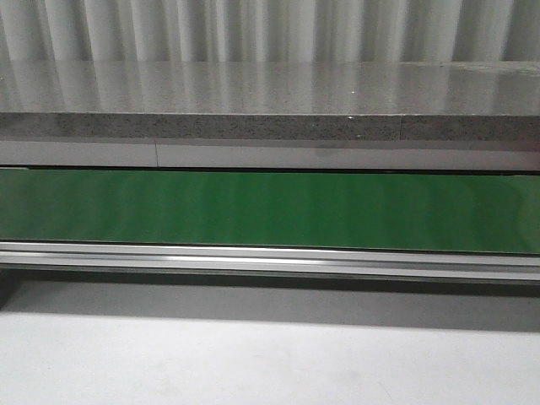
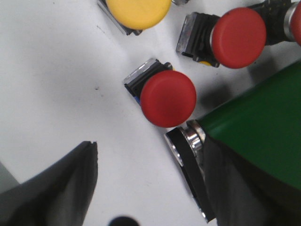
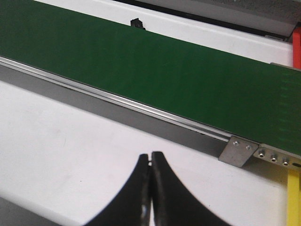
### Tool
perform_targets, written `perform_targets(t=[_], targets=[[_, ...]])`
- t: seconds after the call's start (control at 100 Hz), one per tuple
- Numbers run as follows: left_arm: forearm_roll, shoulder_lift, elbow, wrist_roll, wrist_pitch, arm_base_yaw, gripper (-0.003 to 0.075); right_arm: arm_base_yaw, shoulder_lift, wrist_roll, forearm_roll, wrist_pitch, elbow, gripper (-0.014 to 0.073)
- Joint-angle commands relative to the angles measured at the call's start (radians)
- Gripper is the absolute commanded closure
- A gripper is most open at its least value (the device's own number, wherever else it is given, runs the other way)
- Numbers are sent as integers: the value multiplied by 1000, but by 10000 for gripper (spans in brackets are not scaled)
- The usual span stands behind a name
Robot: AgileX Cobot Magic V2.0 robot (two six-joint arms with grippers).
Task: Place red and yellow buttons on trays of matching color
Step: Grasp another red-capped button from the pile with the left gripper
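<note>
Left gripper (image 2: 146,183): I'm seeing its jaws standing apart, gripping nothing, hovering over the white table (image 2: 51,80).
Right gripper (image 3: 150,188): jaws pressing together, empty, sitting beside the green conveyor belt (image 3: 178,80).
Red buttons: one (image 2: 168,98) lying just past the left fingertips, another (image 2: 238,37) beyond it, near the belt end.
Yellow button (image 2: 138,10): lying at the frame edge, partly cropped.
Trays: a red one and a yellow one, partly showing at the right edge of my right wrist view.
</note>
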Motion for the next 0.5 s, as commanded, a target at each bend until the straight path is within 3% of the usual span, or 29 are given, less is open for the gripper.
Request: perform_targets(t=[0.0, 0.49], targets=[[-36, 3, -29, -23, -35, -4, 266, 0, 10, -6, 16, -61, -23, 659], [-75, 127, -31, -23, -160, -4, 267, 0, 10, -6, 16, -68, -23, 659]])
